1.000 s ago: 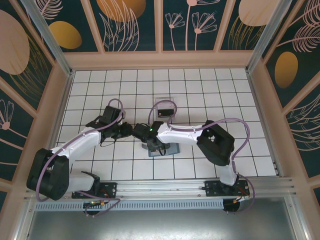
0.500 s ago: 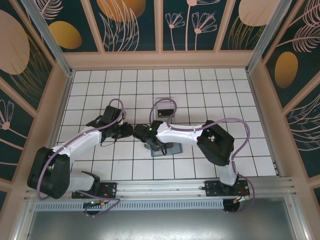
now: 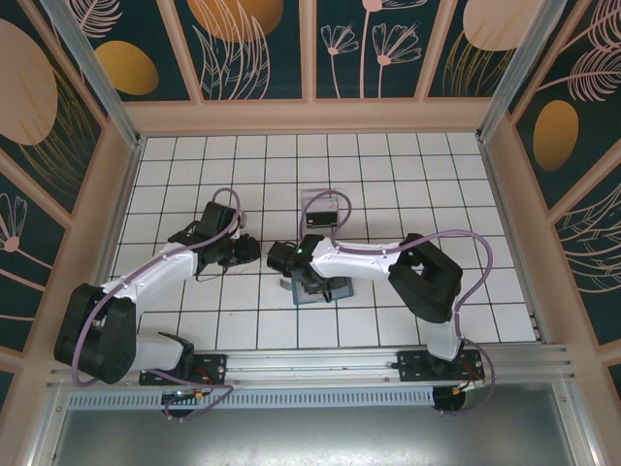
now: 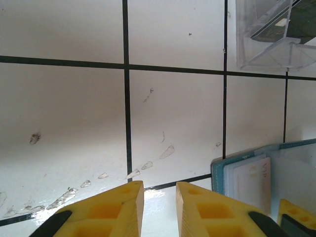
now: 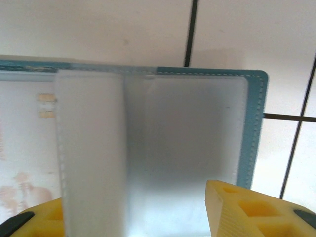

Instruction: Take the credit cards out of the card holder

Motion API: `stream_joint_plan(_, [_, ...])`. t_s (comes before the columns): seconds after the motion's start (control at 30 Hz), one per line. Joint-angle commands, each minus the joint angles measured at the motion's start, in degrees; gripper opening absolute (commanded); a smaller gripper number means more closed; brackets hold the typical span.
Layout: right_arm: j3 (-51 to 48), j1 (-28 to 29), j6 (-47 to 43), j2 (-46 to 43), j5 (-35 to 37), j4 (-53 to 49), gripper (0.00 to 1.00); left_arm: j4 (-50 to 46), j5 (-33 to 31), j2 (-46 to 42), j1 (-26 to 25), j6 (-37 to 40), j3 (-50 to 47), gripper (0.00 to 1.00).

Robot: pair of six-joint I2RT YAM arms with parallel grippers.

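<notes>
Right pincer [image 5: 133, 197] widened; card holder [image 3: 339, 289] open flat, long axis left-right.

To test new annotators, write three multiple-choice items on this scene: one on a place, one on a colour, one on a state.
1. Where is the clear plastic box relative to the card holder?
A. Behind it, farther from the robot.
B. In front of it, nearer the robot.
C. Stacked on it.

2. What colour is the card holder's stitched border?
A. Red.
B. Teal.
C. Black.

3. What is between the left gripper's fingers?
A. A credit card.
B. The clear box.
C. Nothing.

Key:
1 A: in the top view the box lies beyond the holder.
2 B: the right wrist view shows a teal edge.
3 C: only the tiled table shows in their narrow gap.
</notes>
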Motion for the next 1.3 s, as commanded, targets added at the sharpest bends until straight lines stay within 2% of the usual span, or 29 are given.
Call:
stream_joint_plan(0.0, [-2.06,-0.92,1.55,-3.12,2.66,-0.51,0.50,-1.14,0.91,0.55,0.38,0.26,1.46,0.25])
stream_joint_plan(0.27, [-6.82,-2.69,0.91,-6.18,1.84,2.22,0.51,-1.53,1.17,0.92,0.35,-0.17,2.08,0.24])
stream_joint_plan(0.53, [-15.17,-4.81,0.54,-9.26,-2.19,10.09,0.51,-2.07,1.91,1.47,0.28,-0.70,3.21,0.24])
stream_joint_plan(0.73, [-20.31,-5.37,0.76,-10.77,-6.52,15.67,0.41,-2.19,2.87,2.51,-0.90,-1.13,4.17,0.24])
stream_joint_plan(0.97, [-23.64,-5.35,2.15,-13.60,-13.99,23.79,0.24,-2.21,1.09,4.20,-6.34,-2.28,5.80,0.24])
stream_joint_plan(1.27, [-21.61,-4.86,3.28,-15.50,-18.14,26.59,0.21,-0.87,0.98,6.55,-11.43,-4.51,7.28,0.24])
